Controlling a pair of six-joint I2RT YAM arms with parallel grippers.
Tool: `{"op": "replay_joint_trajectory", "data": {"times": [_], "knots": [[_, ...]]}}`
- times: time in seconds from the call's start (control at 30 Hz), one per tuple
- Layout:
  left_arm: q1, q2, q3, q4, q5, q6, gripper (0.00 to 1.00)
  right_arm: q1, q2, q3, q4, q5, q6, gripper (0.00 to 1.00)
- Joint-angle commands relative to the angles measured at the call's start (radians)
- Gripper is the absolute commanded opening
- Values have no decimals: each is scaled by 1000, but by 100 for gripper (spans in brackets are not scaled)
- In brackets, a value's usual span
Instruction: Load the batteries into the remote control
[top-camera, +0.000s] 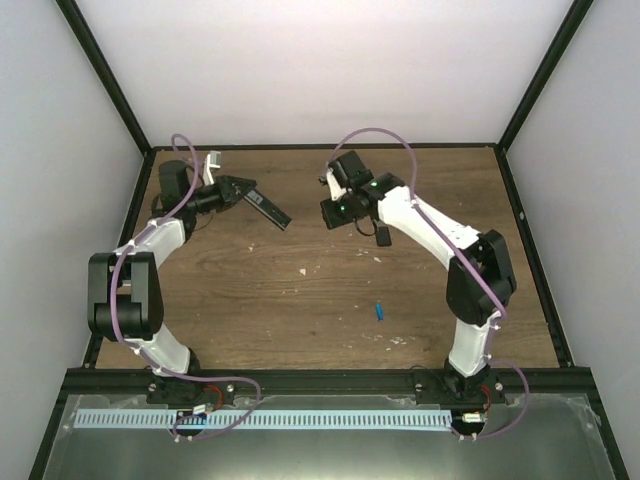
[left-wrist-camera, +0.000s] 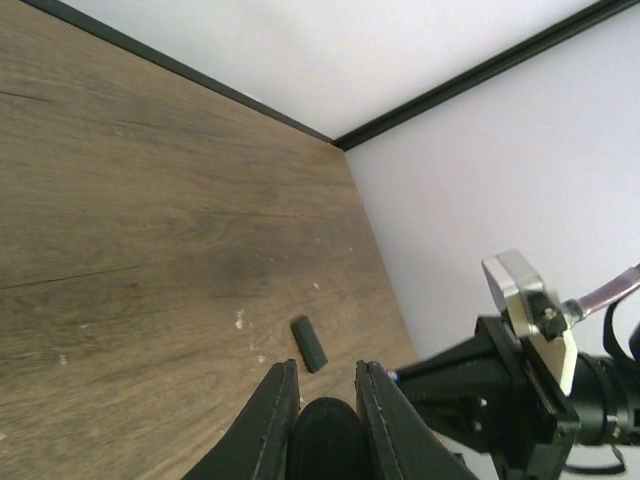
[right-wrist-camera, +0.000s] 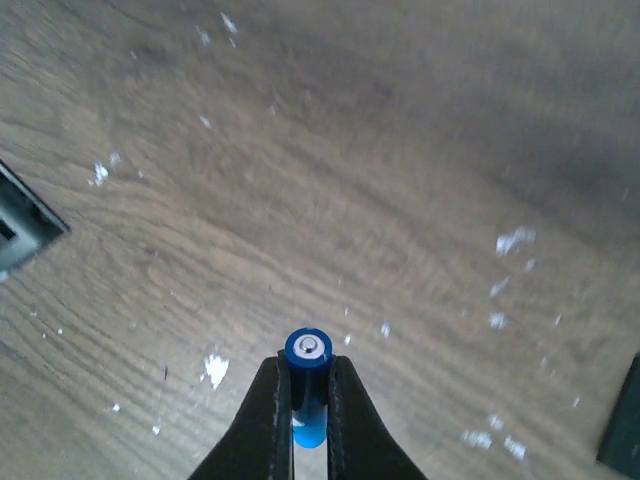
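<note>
left end effector (top-camera: 246, 192): closed down on one end of the remote control (top-camera: 271, 211), over the far-left part of the desk (top-camera: 300, 300). In the left wrist cam the remote is just a black blob wedged between the two fingers (left-wrist-camera: 275, 420).
remote control: sticks out of the left end effector at a slant, pointing toward the middle of the desk. Honestly can't tell if its free end is touching the wood.
right end effector (right-wrist-camera: 307, 362): fingers pinched narrow around one blue battery (right-wrist-camera: 307, 348). The metal cap faces the wrist cam and the rest pokes down between the fingers. In the top view it sits over the far-middle of the desk, near the remote's free end but with a gap between them.
other battery (top-camera: 380, 311): lying loose on the desk, well apart from both end effectors, closer to the right arm's base.
small black cover piece (top-camera: 382, 236): flat on the desk, just beside the right arm's forearm.
desk: brown wood grain with pale specks scattered around.
</note>
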Motion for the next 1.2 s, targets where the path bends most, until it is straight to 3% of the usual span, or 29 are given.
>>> {"op": "replay_joint_trajectory", "data": {"times": [0.0, 0.2, 0.4, 0.83, 1.17], "knots": [[-10, 8, 49, -20, 116, -11, 0, -12, -65, -31, 167, -74, -281, 1], [-21, 10, 82, -54, 197, 20, 0, -39, -112, -78, 305, -272, -442, 1], [-38, 26, 94, -6, 240, -29, 0, -39, -116, -50, 298, -368, -530, 1], [-100, 67, 138, 16, 225, -56, 0, -40, -193, -71, 277, -517, -521, 1], [-117, 124, 131, 328, 259, -308, 0, -39, -178, -97, 276, -521, -545, 1]]}}
